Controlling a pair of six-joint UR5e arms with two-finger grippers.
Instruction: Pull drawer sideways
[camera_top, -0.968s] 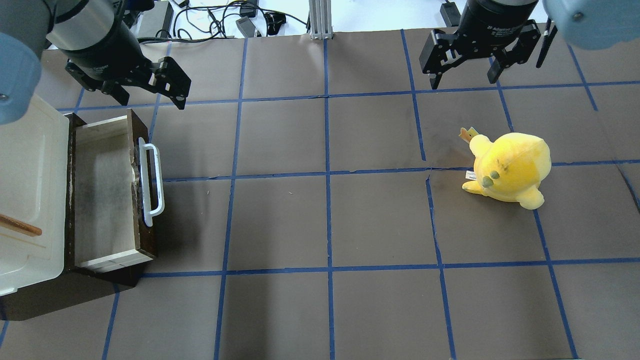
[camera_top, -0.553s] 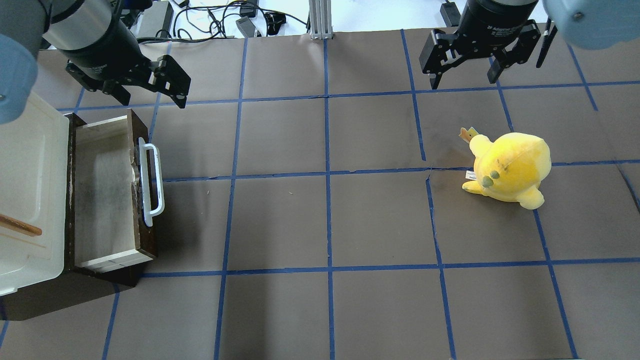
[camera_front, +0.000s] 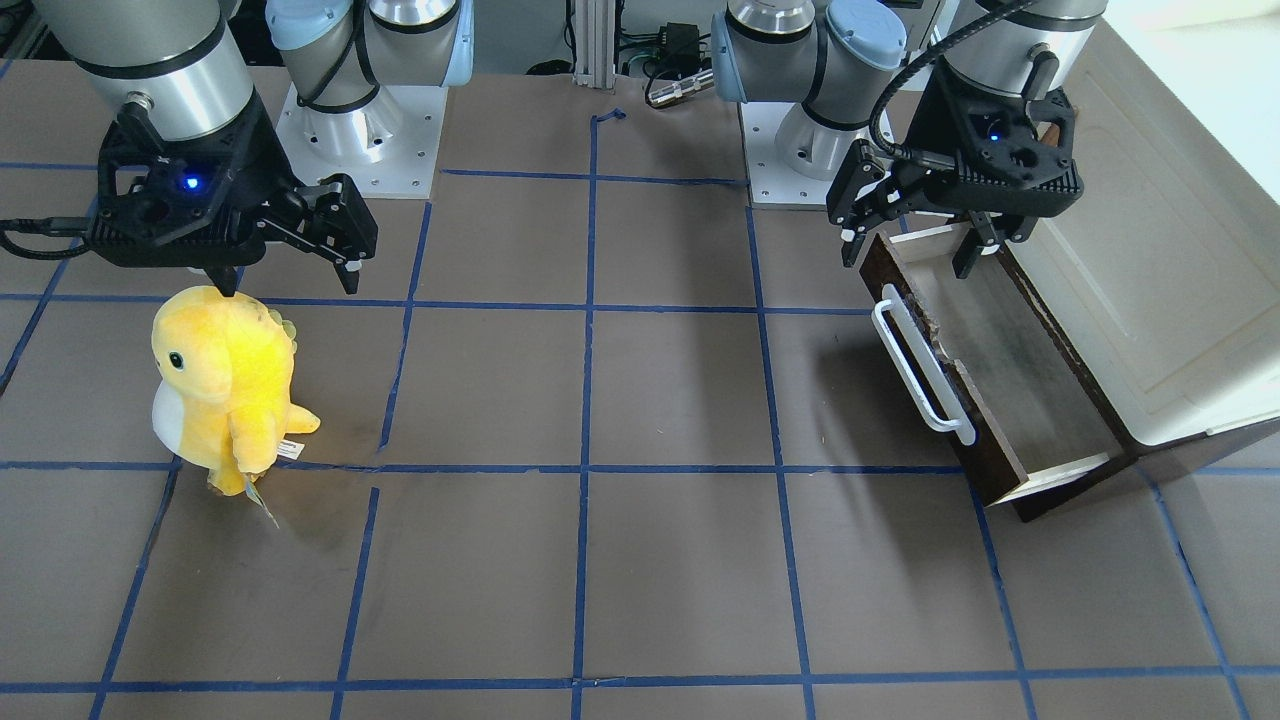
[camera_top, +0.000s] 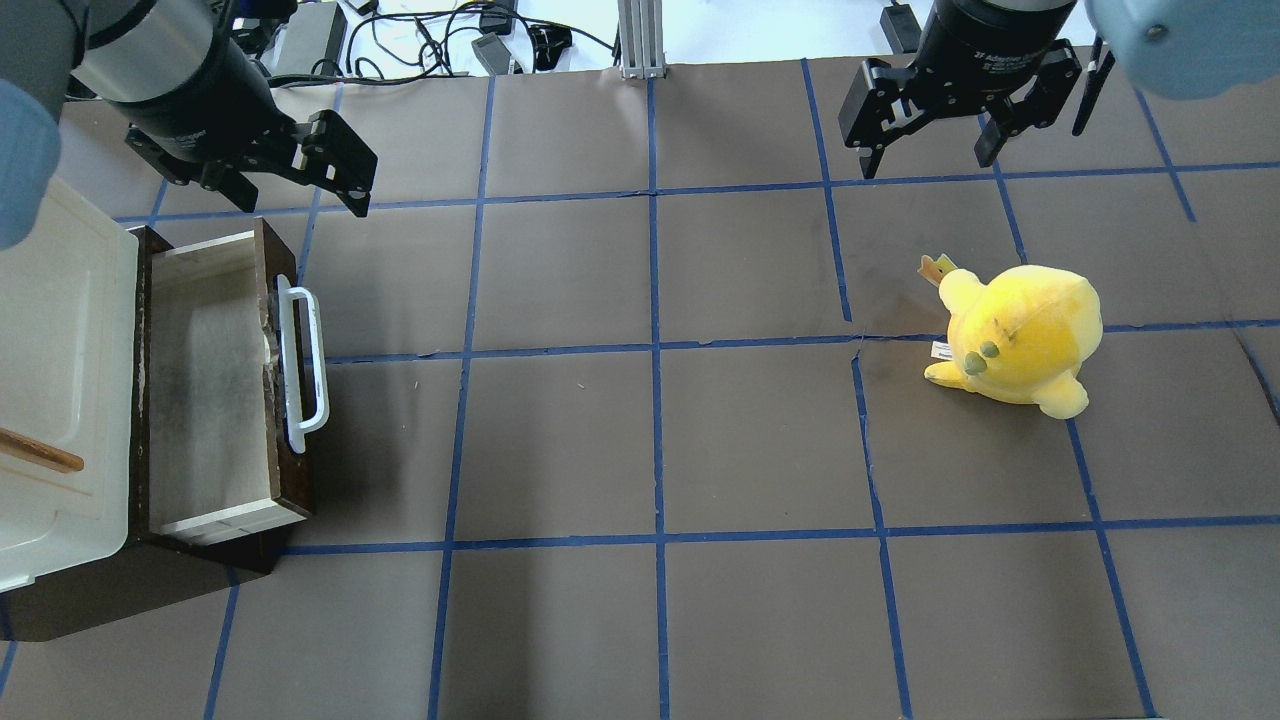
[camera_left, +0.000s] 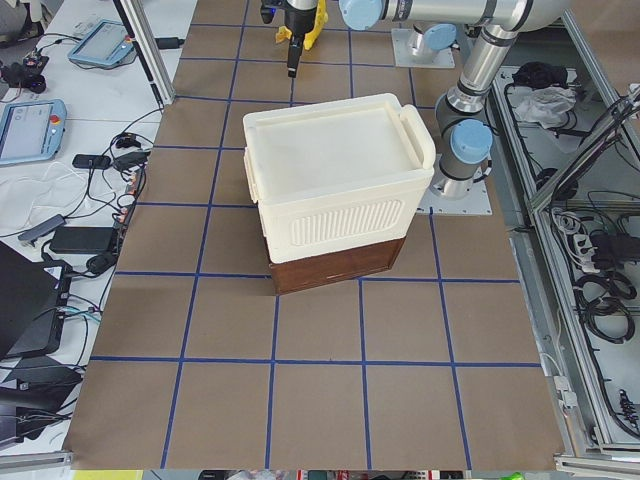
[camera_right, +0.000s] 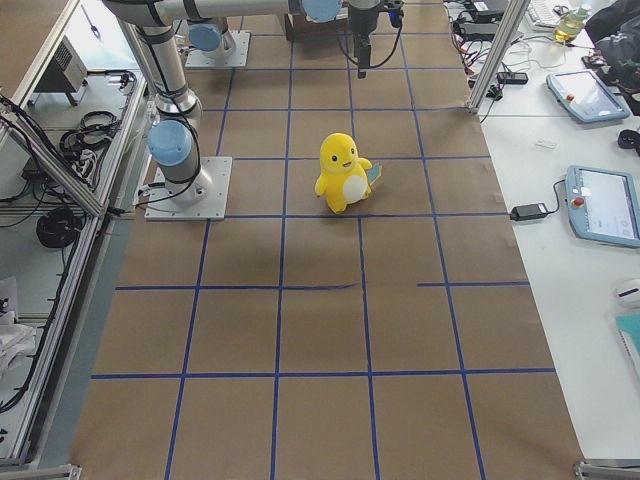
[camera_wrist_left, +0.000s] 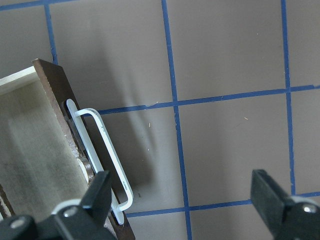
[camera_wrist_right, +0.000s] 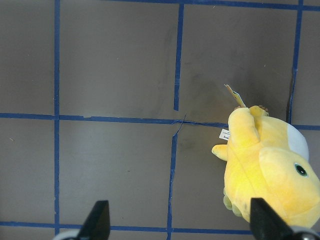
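Observation:
The dark brown drawer (camera_top: 215, 385) with its white bar handle (camera_top: 302, 365) stands pulled out to the right from under the cream-white cabinet (camera_top: 60, 330). Its pale inside looks empty. It also shows in the front view (camera_front: 1010, 400). My left gripper (camera_top: 300, 205) is open and empty, hovering above the drawer's far end, apart from the handle. In the left wrist view the gripper (camera_wrist_left: 181, 185) has the handle (camera_wrist_left: 102, 150) below and to its left. My right gripper (camera_top: 926, 165) is open and empty at the far right.
A yellow plush toy (camera_top: 1020, 335) stands on the brown mat on the right, just in front of the right gripper (camera_front: 290, 288). Cables and power bricks (camera_top: 450, 35) and a metal post (camera_top: 640, 40) lie beyond the far table edge.
My left gripper has stayed where it was. The drawer, the plush toy and the right gripper have not moved.

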